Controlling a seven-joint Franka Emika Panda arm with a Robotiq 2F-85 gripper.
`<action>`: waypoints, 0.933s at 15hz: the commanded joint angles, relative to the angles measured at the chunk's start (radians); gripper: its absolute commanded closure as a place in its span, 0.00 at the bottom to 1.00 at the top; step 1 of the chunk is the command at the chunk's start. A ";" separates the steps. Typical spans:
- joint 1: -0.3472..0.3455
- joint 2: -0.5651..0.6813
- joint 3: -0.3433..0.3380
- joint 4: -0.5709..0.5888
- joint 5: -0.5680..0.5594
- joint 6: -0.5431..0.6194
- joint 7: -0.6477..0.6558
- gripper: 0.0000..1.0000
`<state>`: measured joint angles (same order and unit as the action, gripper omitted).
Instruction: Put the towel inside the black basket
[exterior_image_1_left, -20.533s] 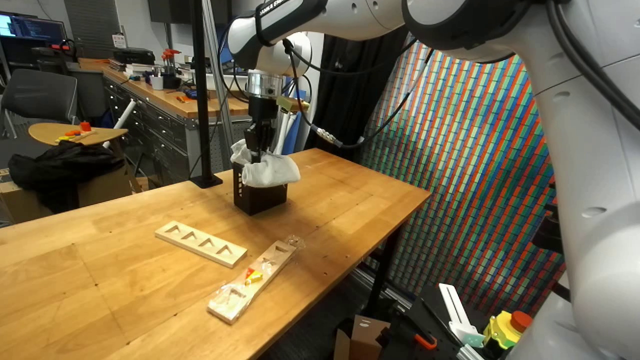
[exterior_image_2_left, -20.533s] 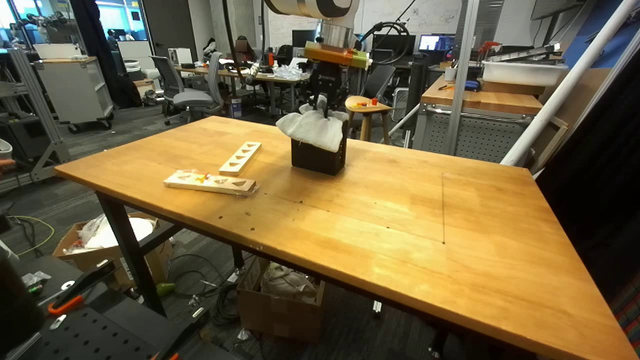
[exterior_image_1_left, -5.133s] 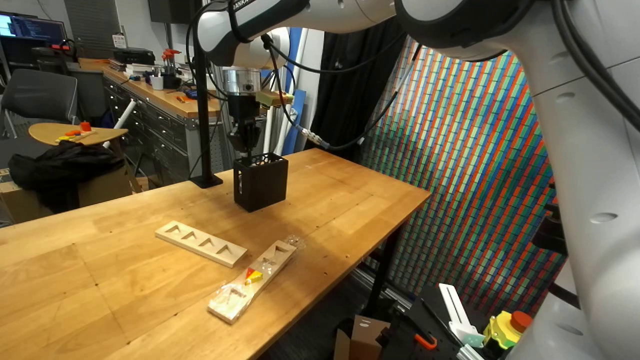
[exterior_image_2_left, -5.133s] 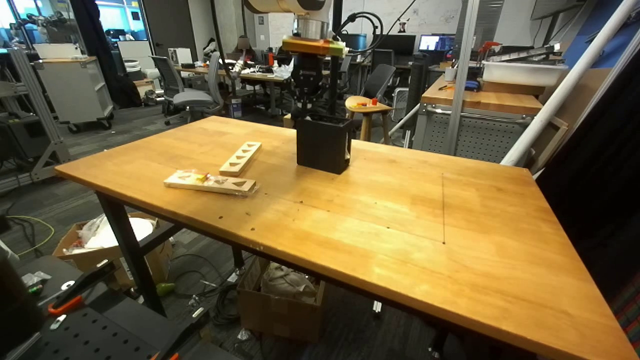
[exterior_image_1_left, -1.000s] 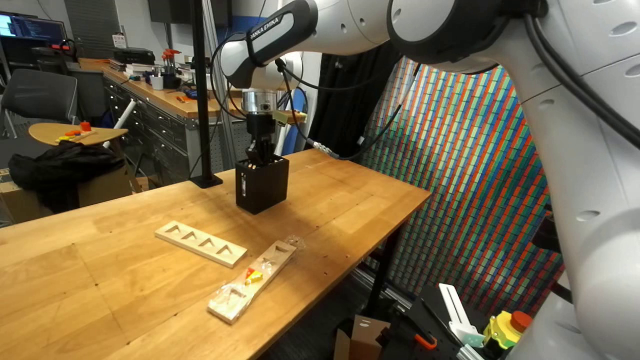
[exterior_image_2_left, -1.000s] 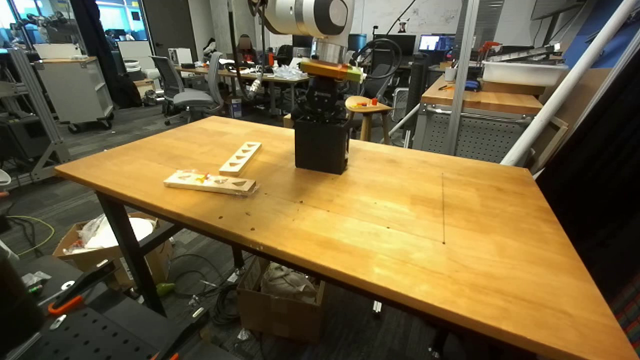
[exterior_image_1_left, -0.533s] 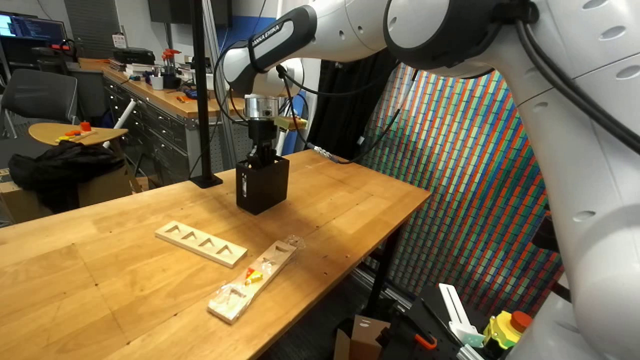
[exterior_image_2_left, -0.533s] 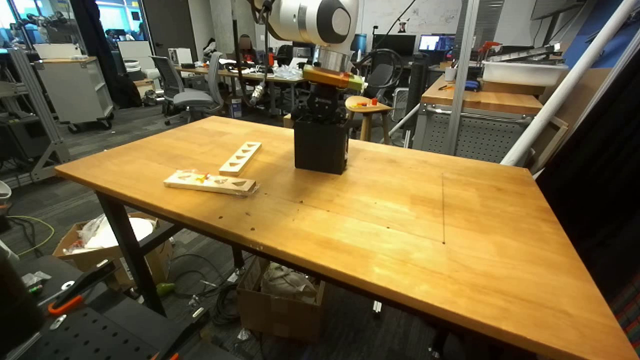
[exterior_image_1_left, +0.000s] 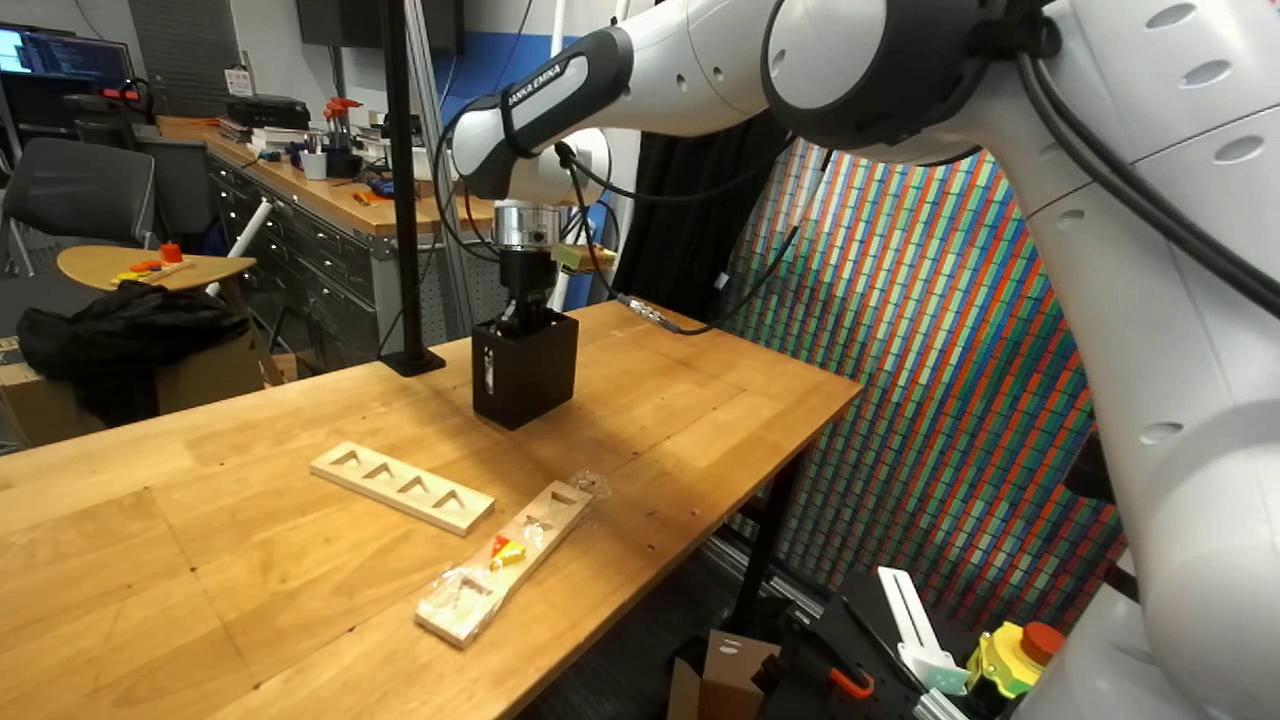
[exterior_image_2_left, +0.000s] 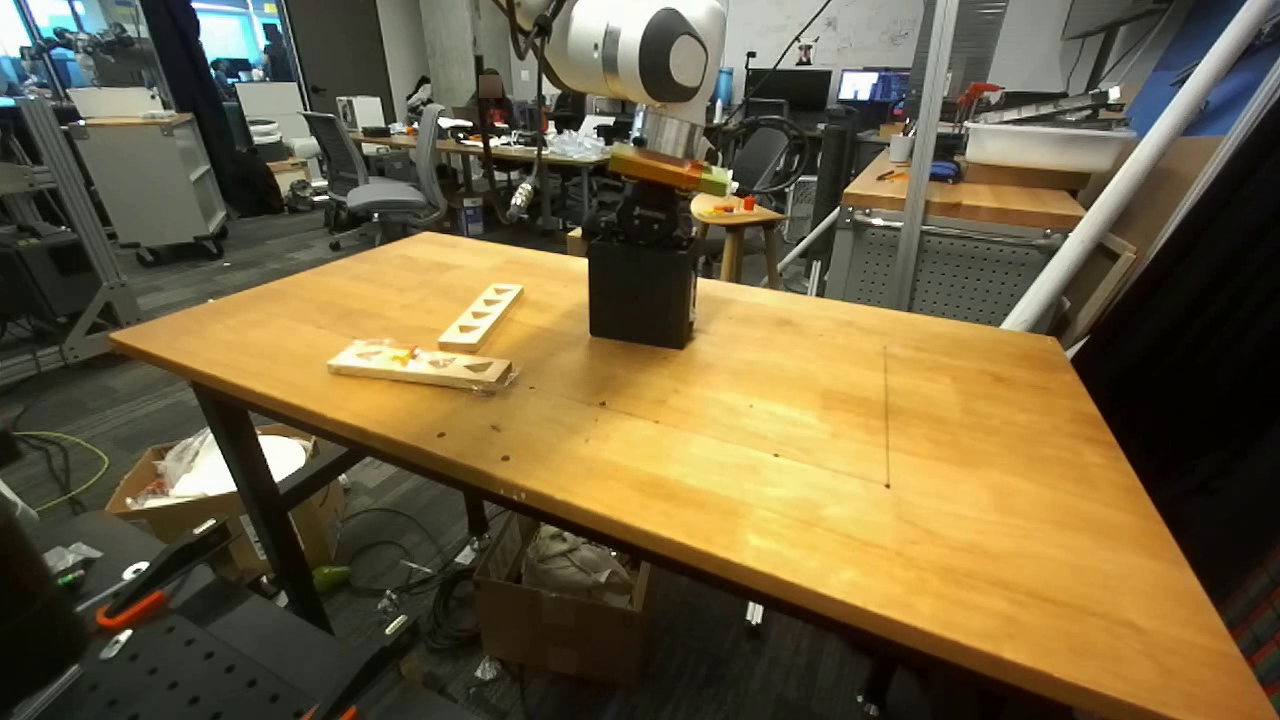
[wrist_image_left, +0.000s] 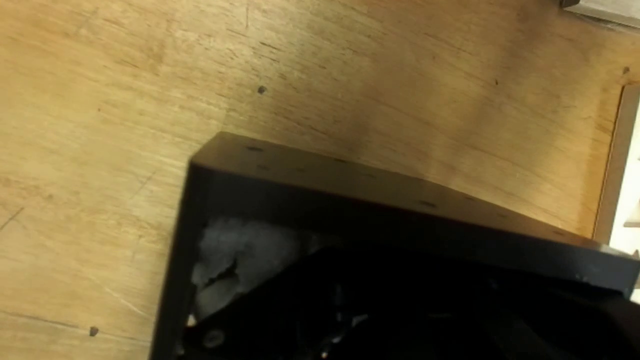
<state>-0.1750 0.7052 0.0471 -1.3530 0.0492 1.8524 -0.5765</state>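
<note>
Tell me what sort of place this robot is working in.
Probably a robotics lab or research workshop: the exterior views show a white-and-black robot arm, a wooden-topped workbench with dark metal drawers and a wide whiteboard with faint handwriting.

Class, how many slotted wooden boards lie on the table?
2, both apart from the black basket: in both exterior views, the plastic-wrapped board lies in front and the bare board beyond it. None seems hidden.
</note>
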 joint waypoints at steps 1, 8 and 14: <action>-0.013 -0.037 0.004 -0.034 0.009 0.010 -0.002 1.00; -0.004 -0.111 -0.001 -0.086 -0.002 0.024 0.009 1.00; -0.008 -0.143 -0.003 -0.101 -0.008 0.050 -0.019 1.00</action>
<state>-0.1802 0.6049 0.0456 -1.4109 0.0483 1.8659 -0.5744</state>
